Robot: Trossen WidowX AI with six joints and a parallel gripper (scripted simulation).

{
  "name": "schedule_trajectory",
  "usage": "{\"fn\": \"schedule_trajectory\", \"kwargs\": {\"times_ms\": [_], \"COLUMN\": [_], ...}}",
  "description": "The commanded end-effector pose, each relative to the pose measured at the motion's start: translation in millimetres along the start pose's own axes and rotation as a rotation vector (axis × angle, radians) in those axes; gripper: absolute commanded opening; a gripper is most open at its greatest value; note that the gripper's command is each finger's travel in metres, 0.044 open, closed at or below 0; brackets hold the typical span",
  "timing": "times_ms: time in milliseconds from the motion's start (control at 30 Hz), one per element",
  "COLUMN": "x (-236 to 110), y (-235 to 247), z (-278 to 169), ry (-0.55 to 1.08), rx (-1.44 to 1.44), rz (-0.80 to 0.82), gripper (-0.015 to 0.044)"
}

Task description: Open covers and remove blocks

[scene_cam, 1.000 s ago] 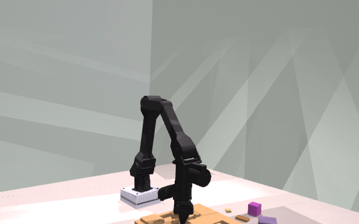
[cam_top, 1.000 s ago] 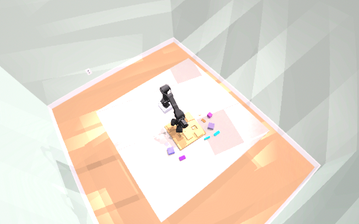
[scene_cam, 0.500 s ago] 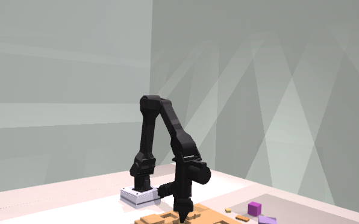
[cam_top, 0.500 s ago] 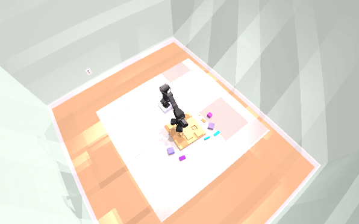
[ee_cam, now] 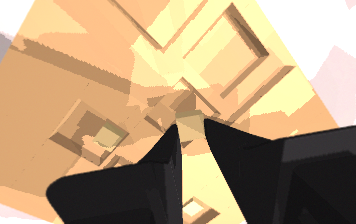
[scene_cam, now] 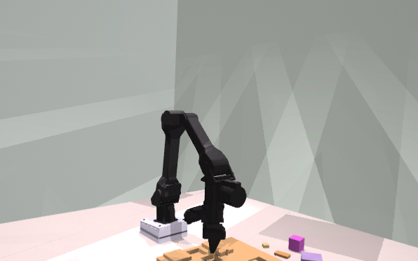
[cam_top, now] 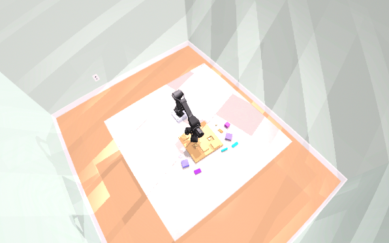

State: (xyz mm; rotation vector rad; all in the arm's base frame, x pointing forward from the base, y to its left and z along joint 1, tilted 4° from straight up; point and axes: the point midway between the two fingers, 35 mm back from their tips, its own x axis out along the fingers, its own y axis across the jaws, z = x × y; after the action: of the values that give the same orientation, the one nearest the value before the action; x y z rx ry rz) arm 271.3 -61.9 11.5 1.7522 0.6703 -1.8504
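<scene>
Blocks lie scattered on the white table point(cam_top: 162, 199) around the tan puzzle board point(cam_top: 202, 146). To the right of the board in the top view there are two lilac or magenta ones, a small magenta cube point(cam_top: 227, 125) farther off and a flat lilac square point(cam_top: 228, 136) nearer, plus two cyan bars point(cam_top: 234, 144) point(cam_top: 224, 149), a small orange piece point(cam_top: 220, 130) and a tiny tan one. Near the board's front-left corner sit another lilac square point(cam_top: 185, 163) and a magenta bar point(cam_top: 197, 171). That makes eight loose pieces off the board.

The black arm point(scene_cam: 202, 147) rises from its grey base point(scene_cam: 149, 231) at the board's far side and reaches straight down over the board's middle, hiding part of it from above. The gripper point(ee_cam: 191, 131) has its fingers drawn in on a small tan block point(ee_cam: 189, 121), pinching it just above the board's recessed tracks. In the wrist view a square well point(ee_cam: 249, 50) stands open beyond the fingers, and another well to the left holds a pale block point(ee_cam: 107, 136).
</scene>
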Motion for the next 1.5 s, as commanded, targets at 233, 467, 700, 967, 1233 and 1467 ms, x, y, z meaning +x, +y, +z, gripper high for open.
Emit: {"fn": "schedule_trajectory", "kwargs": {"times_ms": [233,467,700,967,1233,1467], "x": [-15,-28,-45,-66,-68,-68], "y": [0,1,1,0,-10,-25], "z": [0,-1,-1,0,-18,-39], "ry": [0.001,0.000,0.000,0.000,0.003,0.006], "rx": [0.004,0.003,0.003,0.003,0.003,0.003], "rz": [0.005,0.005,0.005,0.005,0.005,0.005], "gripper": [0.0080,0.0080,0.0080,0.0080,0.0080,0.0080]}}
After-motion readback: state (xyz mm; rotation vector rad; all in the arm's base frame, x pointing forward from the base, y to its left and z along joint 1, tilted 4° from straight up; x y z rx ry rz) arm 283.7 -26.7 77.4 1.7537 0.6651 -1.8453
